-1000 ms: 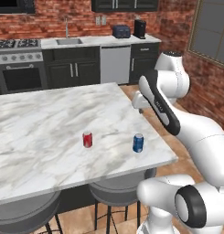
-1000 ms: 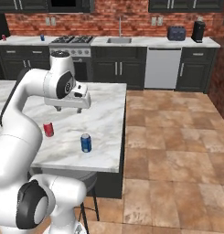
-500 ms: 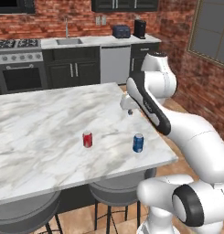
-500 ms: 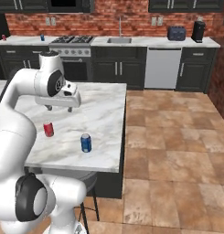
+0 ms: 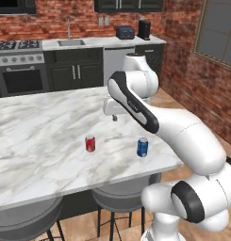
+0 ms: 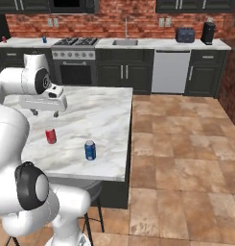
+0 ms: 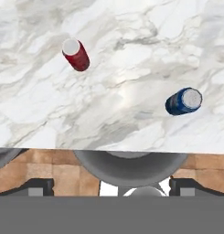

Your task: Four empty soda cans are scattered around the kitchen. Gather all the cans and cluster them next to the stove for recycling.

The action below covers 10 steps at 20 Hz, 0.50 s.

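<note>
Two soda cans stand upright on the white marble island [image 5: 37,141]: a red can [image 5: 90,143] [image 6: 51,136] [image 7: 76,55] and a blue can [image 5: 142,147] [image 6: 90,150] [image 7: 184,101] to its right. My gripper [image 5: 113,116] [image 6: 44,114] [image 7: 111,187] hangs open above the island, behind the two cans and touching neither. Its fingers point down with nothing between them. The stove [image 5: 18,66] [image 6: 76,60] stands at the back wall. On the counter left of it sit a small red can [image 6: 4,39] and a small blue can [image 6: 44,39].
Grey stools [image 5: 121,197] are tucked under the island's near edge. A sink [image 6: 125,42], a toaster [image 6: 185,34] and a black coffee maker [image 6: 207,32] line the back counter. Tiled floor [image 6: 181,144] lies right of the island.
The arm has swung left from the island's right edge to above its middle, bringing the open gripper nearer the two cans. The cans have not moved.
</note>
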{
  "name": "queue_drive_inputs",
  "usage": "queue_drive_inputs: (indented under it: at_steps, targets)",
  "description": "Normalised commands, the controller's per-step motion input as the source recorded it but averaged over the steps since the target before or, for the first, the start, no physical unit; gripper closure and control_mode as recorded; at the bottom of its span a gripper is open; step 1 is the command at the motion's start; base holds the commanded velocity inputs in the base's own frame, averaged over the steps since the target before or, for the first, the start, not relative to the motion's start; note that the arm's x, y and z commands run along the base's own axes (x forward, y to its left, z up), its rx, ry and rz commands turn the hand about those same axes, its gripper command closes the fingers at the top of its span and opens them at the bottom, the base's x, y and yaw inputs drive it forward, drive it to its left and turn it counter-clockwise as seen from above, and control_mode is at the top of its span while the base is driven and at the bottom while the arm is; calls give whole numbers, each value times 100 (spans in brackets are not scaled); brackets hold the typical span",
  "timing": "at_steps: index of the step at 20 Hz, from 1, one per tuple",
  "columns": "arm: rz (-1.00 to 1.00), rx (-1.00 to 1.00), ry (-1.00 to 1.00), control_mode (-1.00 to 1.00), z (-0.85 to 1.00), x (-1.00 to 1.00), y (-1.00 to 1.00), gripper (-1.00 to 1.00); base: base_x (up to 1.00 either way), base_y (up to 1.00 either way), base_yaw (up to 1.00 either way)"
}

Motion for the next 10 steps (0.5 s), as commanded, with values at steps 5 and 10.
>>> queue_drive_inputs:
  at_steps: [5, 10]
  targets:
    - [0, 0, 12, -100, -7, 12, 43, -100, 0, 0, 0]
    - [0, 0, 0, -100, -34, 23, 32, -100, 0, 0, 0]
